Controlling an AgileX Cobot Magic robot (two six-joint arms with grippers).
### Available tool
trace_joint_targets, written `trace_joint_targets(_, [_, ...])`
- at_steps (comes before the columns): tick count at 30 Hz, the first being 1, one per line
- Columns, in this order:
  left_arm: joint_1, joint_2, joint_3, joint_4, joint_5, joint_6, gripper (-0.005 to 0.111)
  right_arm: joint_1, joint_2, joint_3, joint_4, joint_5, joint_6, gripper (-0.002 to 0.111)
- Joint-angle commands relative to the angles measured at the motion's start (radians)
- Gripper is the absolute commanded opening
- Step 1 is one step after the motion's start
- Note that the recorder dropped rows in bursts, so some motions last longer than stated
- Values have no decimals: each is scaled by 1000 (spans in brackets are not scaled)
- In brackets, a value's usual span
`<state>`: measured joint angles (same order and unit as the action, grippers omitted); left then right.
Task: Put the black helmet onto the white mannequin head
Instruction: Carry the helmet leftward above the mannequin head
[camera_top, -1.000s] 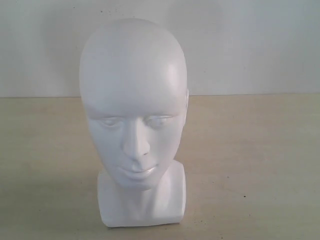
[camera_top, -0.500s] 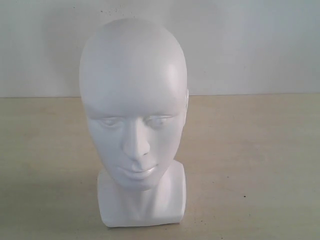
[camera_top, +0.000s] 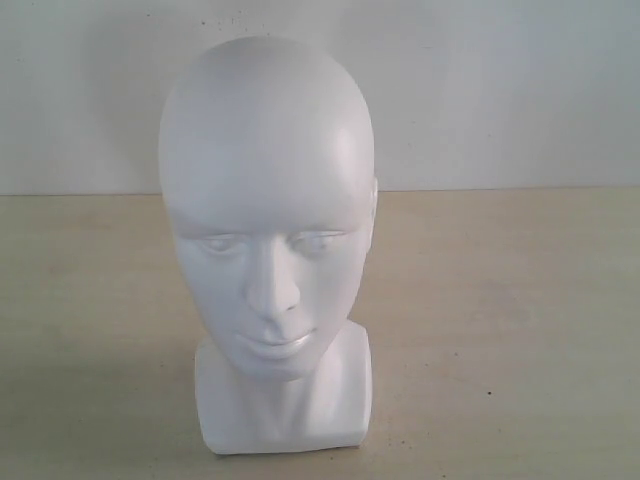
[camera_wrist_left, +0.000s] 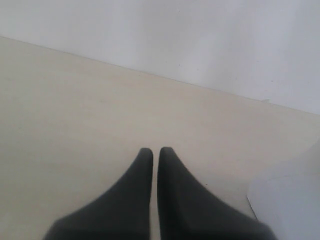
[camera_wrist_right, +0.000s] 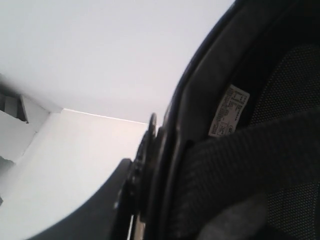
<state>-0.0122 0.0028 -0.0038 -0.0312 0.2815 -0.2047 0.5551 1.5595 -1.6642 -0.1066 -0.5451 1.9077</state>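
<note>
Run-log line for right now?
left claw shut, empty | right claw gripping black helmet rim | white mannequin head bare, upright on table

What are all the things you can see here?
dummy head: one, white, upright on the table, facing the outside camera.
helmet: one, black, held up, not on the dummy head.
label: one, white, inside the helmet.
table: one, pale beige, under the dummy head.
wall: one, white, behind the table.
left claw: one, black, shut, empty, over the table.
right claw: one, dark, gripping the helmet's rim.
</note>
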Motion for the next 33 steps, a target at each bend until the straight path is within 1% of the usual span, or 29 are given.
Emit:
trace_joint_targets(1, [-9, -3, 4, -2, -3, 4, 4, 60, 7, -45, 63, -60, -78, 0])
trace_joint_targets(6, [-9, -3, 4, -2, -3, 4, 4, 133, 21, -47, 78, -46, -165, 0])
trace_joint_targets(9, [-9, -3, 4, -2, -3, 4, 4, 175, 25, -47, 86, 3, -216, 0])
trace_joint_targets(13, [-9, -3, 4, -2, -3, 4, 4, 239, 32, -47, 174, 17, -329, 0])
trace_joint_targets(16, [-9, -3, 4, -2, -3, 4, 4, 274, 36, -47, 191, 17, -367, 0])
trace_joint_targets(19, [-9, -3, 4, -2, -3, 4, 4, 294, 38, -45, 189, 17, -399, 0])
trace_joint_targets(23, [-9, -3, 4, -2, -3, 4, 4, 296, 38, -30, 161, 19, -400, 0])
trace_joint_targets(28, [-9, -3, 4, -2, -3, 4, 4, 315, 38, 48, 187, -54, -388, 0])
trace_joint_targets(31, [-9, -3, 4, -2, -3, 4, 4, 322, 38, 95, 206, -158, -388, 0])
trace_joint_targets(33, [-9, -3, 4, -2, -3, 4, 4, 324, 38, 118, 211, -191, -378, 0])
